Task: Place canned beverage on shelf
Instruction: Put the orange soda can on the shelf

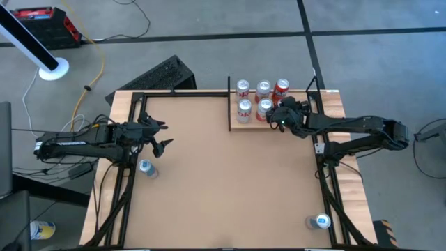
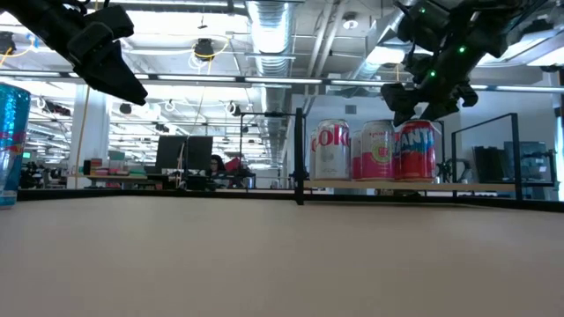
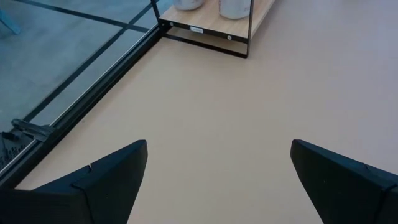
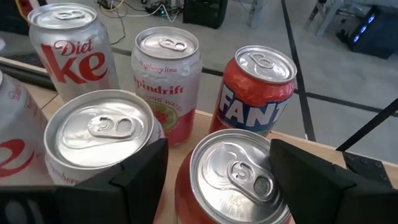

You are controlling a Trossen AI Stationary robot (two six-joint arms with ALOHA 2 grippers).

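Red can (image 4: 236,168) stands on the shelf (image 1: 252,124), at the end by the right arm. The right gripper (image 1: 282,115) has its jaws spread wide on either side of the can's top; whether they press it I cannot tell. Five more cans (image 4: 165,74) stand beyond on the shelf, and well away from it the left gripper (image 1: 166,136) hangs fully open, holding nothing.

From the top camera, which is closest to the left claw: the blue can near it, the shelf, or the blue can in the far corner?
Measured from the left gripper:
1. Blue can, just beside it near the table's left edge.
2. Shelf, across the table at the back.
3. Corner can, front right corner, farthest.
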